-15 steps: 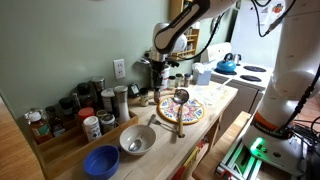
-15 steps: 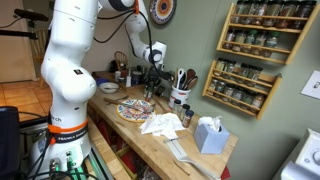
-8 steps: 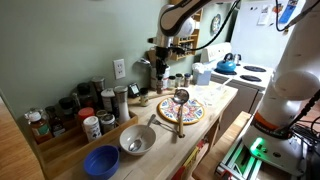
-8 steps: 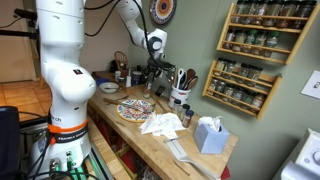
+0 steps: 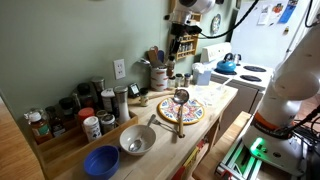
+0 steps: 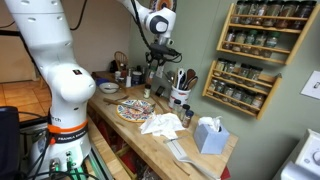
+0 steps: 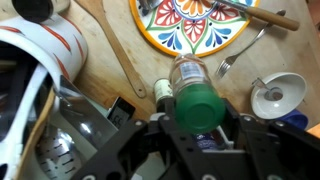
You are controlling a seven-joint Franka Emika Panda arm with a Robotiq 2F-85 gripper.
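Note:
My gripper (image 7: 196, 128) is shut on a small glass jar with a green lid (image 7: 192, 98), and the lid faces the wrist camera. It hangs high above the wooden counter, over a colourful plate (image 7: 195, 22) with a fork (image 7: 238, 54) beside it. In both exterior views the gripper (image 5: 183, 46) (image 6: 160, 54) is raised well above the plate (image 5: 184, 111) (image 6: 135, 108), near a white utensil crock (image 5: 158, 76) (image 6: 180, 96). The jar is hard to make out in the exterior views.
A wooden spoon (image 7: 118, 50) and a white bowl (image 7: 278, 97) lie on the counter. A blue bowl (image 5: 101, 161) stands near the counter's front edge, and several spice jars (image 5: 70, 108) stand along the wall. A tissue box (image 6: 209, 133), a crumpled cloth (image 6: 160, 123) and a wall spice rack (image 6: 250, 50) are nearby.
The arm has lifted the gripper and the jar up from counter height near the crock to well above it. The jaws have stayed as they were.

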